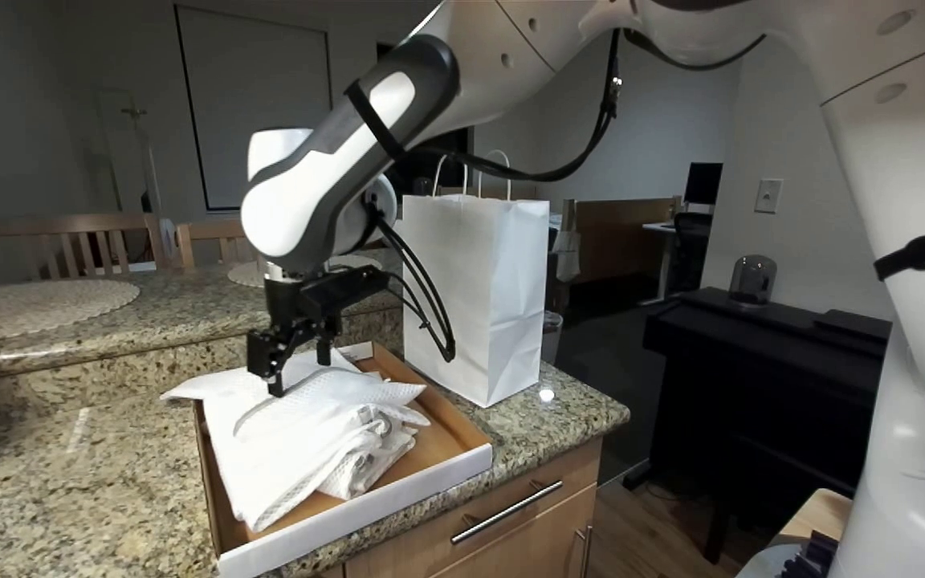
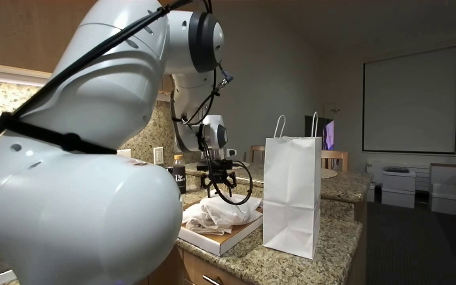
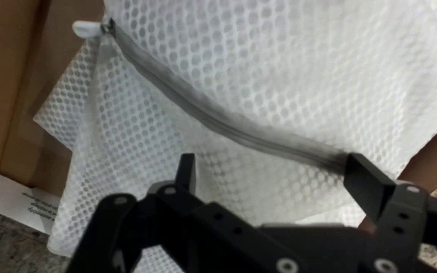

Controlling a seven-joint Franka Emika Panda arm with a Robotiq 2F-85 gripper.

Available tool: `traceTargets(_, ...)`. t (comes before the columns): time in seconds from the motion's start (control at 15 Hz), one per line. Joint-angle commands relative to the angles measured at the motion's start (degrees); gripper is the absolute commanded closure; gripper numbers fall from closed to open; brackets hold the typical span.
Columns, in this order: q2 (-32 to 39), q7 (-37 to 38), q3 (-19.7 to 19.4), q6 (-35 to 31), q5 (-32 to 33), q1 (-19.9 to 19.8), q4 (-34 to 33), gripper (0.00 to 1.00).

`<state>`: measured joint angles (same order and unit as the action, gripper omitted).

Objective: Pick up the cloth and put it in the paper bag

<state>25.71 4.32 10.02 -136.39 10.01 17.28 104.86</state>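
The cloth is white mesh with a grey zipper and lies crumpled in a shallow cardboard tray; the cloth (image 1: 310, 437) (image 2: 228, 209) shows in both exterior views. In the wrist view, the cloth (image 3: 264, 83) fills most of the picture. My gripper (image 1: 300, 376) (image 2: 219, 193) is over the cloth, pointing down. In the wrist view, the gripper (image 3: 268, 163) is open, fingers wide apart, with mesh beneath and between them. The right fingertip is by the zipper; I cannot tell whether it touches. The white paper bag (image 1: 450, 281) (image 2: 291, 178) stands upright beside the tray, handles up; its inside is hidden.
The tray (image 1: 366, 514) (image 2: 236, 241) has low white outer walls and a brown inside; it sits near the granite counter's (image 1: 109, 474) front edge. A raised granite ledge (image 1: 189, 309) runs behind, with woven placemats (image 1: 45, 305). A dark bottle (image 2: 179, 176) stands beyond the tray.
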Motion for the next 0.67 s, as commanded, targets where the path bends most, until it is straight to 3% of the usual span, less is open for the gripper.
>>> traceTargets(0.0, 1.6, -11.3, 3.0, 4.7, -5.1, -3.3, -0.1, 0.00)
traceTargets(0.2, 3.4, -17.0, 3.5, 8.7, -6.9, -4.7, -0.9, 0.00)
traceTargets(0.27, 3.7, -17.8, 3.5, 9.0, -7.2, -4.9, -1.0, 0.25)
traceTargets(0.33, 3.9, -18.7, 3.8, 9.0, -7.8, -5.3, -1.1, 0.26)
traceTargets(0.6, 3.2, -20.6, 4.9, 8.0, -11.3, -7.1, -0.4, 0.53)
